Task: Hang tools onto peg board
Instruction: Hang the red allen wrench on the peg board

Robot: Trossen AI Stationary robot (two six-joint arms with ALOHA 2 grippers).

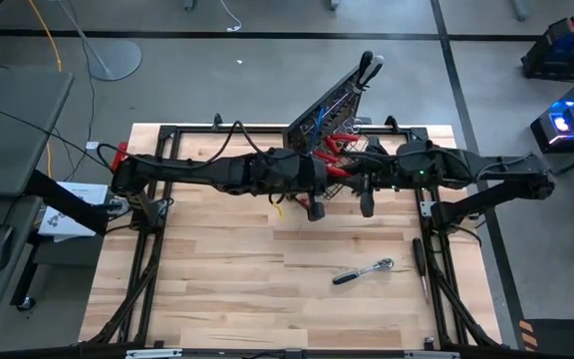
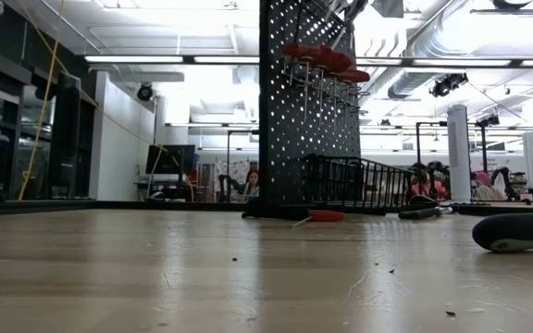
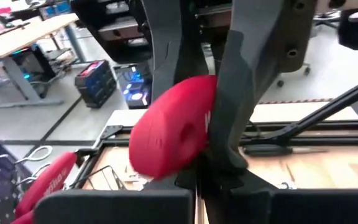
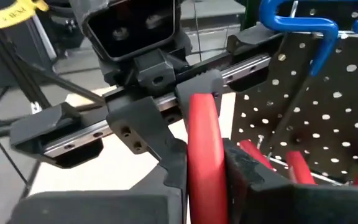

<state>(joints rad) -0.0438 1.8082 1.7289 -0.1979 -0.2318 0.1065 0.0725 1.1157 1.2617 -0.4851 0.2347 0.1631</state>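
The black peg board [image 1: 329, 100] stands upright at the table's far edge, with a wire basket [image 2: 359, 180] at its base. Red-handled screwdrivers [image 2: 327, 60] and a blue T-handle key [image 4: 297, 25] hang from its hooks. My left gripper [image 1: 325, 178] and my right gripper [image 1: 359, 179] face each other just in front of the board. My right gripper is shut on one red-handled screwdriver [image 4: 201, 149], whose shaft is hidden. A chrome ratchet [image 1: 364, 270] lies flat on the table nearer the front. My left gripper is shut near the red handle's rounded butt end [image 3: 173, 134], coming level from the table's left. The handle is lifted clear of the table. My right gripper pinches the same red handle [image 4: 201, 124] between its two fingers [image 4: 174, 168], coming level from the table's right. The handle lies along the fingers, its butt end toward my left gripper.
A black-handled screwdriver [image 1: 422, 264] lies near the table's right edge; its handle shows in the low view [image 2: 521, 231]. A red-handled screwdriver [image 2: 322, 215] lies on the table at the board's foot. The wooden tabletop [image 1: 227, 279] is mostly bare in front of the arms.
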